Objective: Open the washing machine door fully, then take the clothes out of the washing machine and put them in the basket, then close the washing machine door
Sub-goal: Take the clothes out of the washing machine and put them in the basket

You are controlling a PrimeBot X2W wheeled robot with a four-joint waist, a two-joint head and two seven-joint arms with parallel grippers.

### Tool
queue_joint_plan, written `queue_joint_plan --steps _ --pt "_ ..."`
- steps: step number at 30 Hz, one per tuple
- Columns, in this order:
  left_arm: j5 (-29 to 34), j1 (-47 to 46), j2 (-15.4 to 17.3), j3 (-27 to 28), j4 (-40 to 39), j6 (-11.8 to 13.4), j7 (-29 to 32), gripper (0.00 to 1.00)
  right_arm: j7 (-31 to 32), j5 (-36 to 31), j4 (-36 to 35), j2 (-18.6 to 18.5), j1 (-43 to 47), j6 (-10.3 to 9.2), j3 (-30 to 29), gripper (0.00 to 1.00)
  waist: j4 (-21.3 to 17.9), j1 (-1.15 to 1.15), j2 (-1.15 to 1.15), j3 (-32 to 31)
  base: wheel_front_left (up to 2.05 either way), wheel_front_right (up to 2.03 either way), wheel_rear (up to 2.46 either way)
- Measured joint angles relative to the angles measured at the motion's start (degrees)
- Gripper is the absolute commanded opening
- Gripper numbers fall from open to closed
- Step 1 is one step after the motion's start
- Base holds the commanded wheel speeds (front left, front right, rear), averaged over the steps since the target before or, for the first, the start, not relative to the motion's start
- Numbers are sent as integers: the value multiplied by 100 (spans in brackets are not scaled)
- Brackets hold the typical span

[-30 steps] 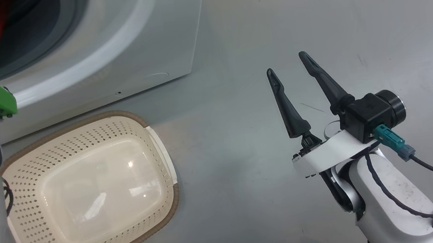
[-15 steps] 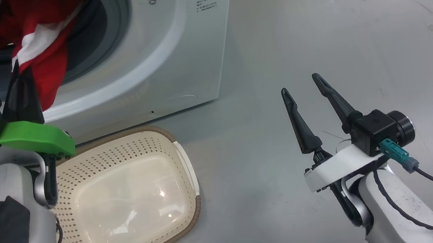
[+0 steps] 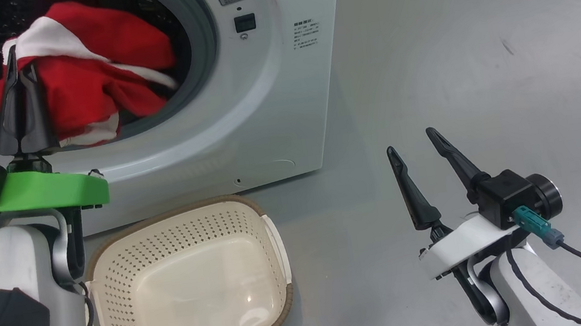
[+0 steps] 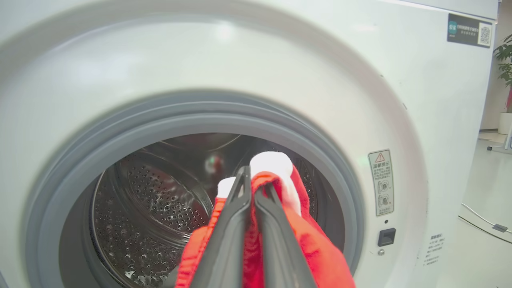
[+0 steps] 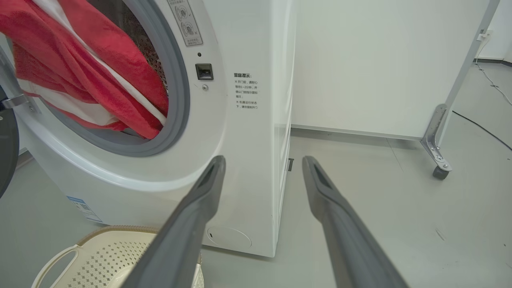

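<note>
Red clothes (image 3: 90, 94) hang clamped between the left fingers (image 3: 21, 120); right fingers (image 3: 411, 195) spread apart.

The grey floor (image 3: 450, 52) is smooth, with a few dark scuffs. The white washer (image 3: 282, 102) stands on it. The cream basket (image 3: 177, 239) sits just in front of the washer's base, empty. Off to the washer's side, a metal frame's caster (image 5: 439, 172) rests on the floor, and a black cable (image 5: 480, 128) trails nearby.

There is one washing machine (image 3: 281, 91), one basket (image 3: 177, 239) and one bundle of red clothes (image 3: 89, 83); how many garments it holds I cannot tell. There are two grippers: the left gripper (image 3: 14, 56) and the right gripper (image 3: 410, 140).
</note>
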Motion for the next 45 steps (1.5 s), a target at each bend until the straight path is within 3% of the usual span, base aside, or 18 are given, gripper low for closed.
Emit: queue_joint_plan --steps 11,20,32,45 --pt "118 599 -137 71 -1214 131 -2 0 0 -33 70 -37 278 103 -93 100 170 0 0 -488 0 0 0" --pt "116 1496 -170 25 -1374 192 -1 0 0 -51 104 -36 428 155 -87 100 223 0 0 -760 0 0 0" --pt "-126 2735 -260 -181 -456 250 165 0 0 -135 -113 -31 417 203 -78 100 117 0 0 -522 0 0 0" --pt "-383 2447 -277 -55 454 241 210 0 0 -287 -504 -19 222 192 -87 100 -179 1 0 185 0 0 0"
